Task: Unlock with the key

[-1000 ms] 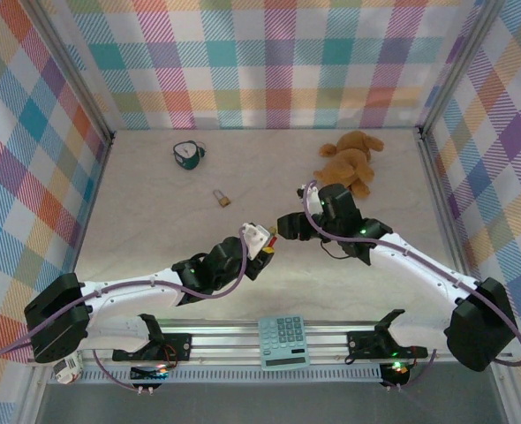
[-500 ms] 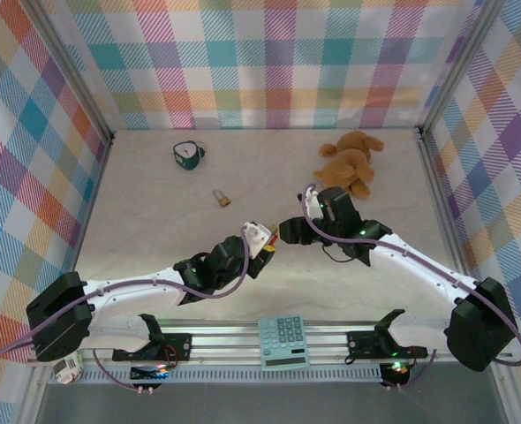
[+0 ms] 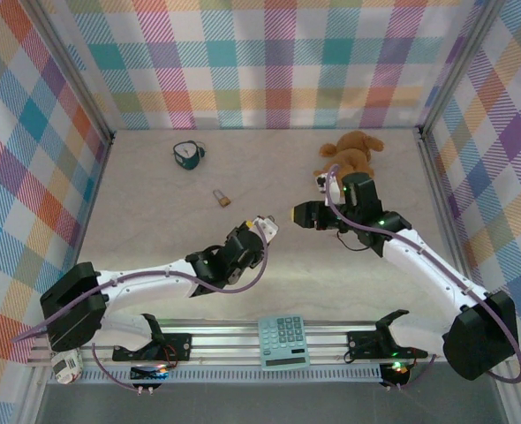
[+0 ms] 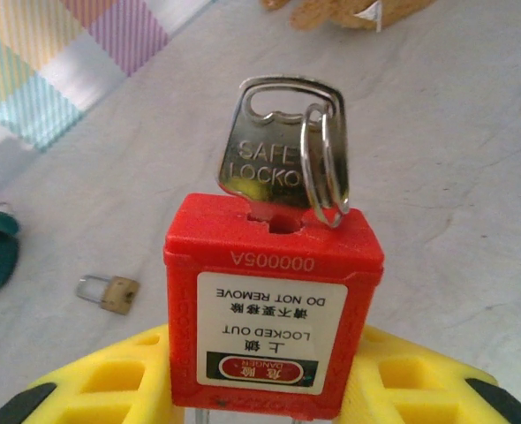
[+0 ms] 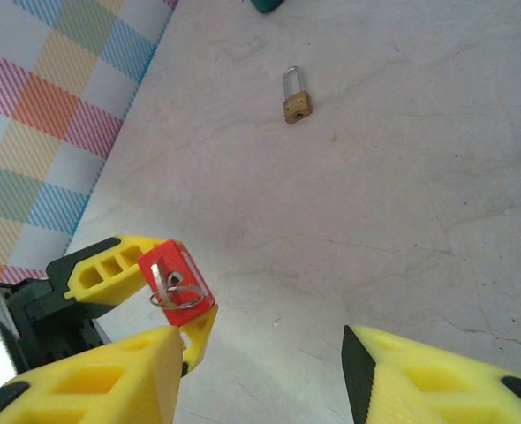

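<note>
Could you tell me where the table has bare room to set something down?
Bare: the far middle between the teal object and teddy bear, and the left side between the brass padlock and wall. Crowded: the centre, where the left tool holding the red padlock faces the right tool.

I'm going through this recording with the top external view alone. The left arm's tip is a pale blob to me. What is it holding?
Observer: In the left wrist view, the left gripper is shut on a red plastic padlock with a white label.
Operator: Is a key in it?
Observer: Yes. A flat silver metal key carrying a split ring sits inserted in the padlock's end that faces away from the gripper.
Operator: Does the right arm have hold of that key?
Observer: No. In the right wrist view, the right gripper is open and empty.
</note>
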You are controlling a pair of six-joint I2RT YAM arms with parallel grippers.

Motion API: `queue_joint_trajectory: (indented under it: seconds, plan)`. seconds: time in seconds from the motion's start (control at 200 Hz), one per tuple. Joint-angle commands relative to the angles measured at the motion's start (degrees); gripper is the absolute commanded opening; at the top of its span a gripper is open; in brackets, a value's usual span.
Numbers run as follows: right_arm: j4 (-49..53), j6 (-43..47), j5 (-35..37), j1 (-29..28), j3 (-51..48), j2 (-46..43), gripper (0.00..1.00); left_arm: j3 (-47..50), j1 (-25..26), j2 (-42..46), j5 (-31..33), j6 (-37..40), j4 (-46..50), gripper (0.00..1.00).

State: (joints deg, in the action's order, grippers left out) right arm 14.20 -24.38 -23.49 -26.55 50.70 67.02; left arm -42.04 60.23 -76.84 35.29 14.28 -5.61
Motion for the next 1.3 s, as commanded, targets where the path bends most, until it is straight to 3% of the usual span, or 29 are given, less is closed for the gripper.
queue_joint_trajectory:
  seconds: [0.0, 0.26, 0.495, 0.685, 1.02, 1.295]
  plan:
    - [-1.8, 0.8, -5.0, 1.0, 0.2, 0.6, 0.52, -2.5, 1.4, -1.5, 7.6, 5.0, 1.1, 0.14]
    - [-6.1, -0.5, -8.5, 1.3, -1.2, 2.7, 0.52, -2.9, 4.2, -7.7, 19.6, 12.5, -2.9, 0.14]
    - [-9.0, -0.9, -9.6, 1.3, -3.6, 3.5, 0.52, 0.2, 7.1, -12.2, 27.4, 21.4, -14.7, 0.14]
    - [-10.9, -0.8, -10.2, 1.2, -5.1, 4.9, 0.52, 2.9, 8.8, -14.5, 29.6, 27.2, -22.3, 0.14]
    - [-12.1, -0.4, -10.7, 1.2, -5.6, 6.6, 0.51, 4.2, 10.1, -15.5, 28.4, 26.3, -21.2, 0.15]
    - [-12.5, 0.4, -12.2, 1.2, -6.8, 6.2, 0.5, 6.4, 10.5, -18.2, 30.6, 30.8, -28.8, 0.14]
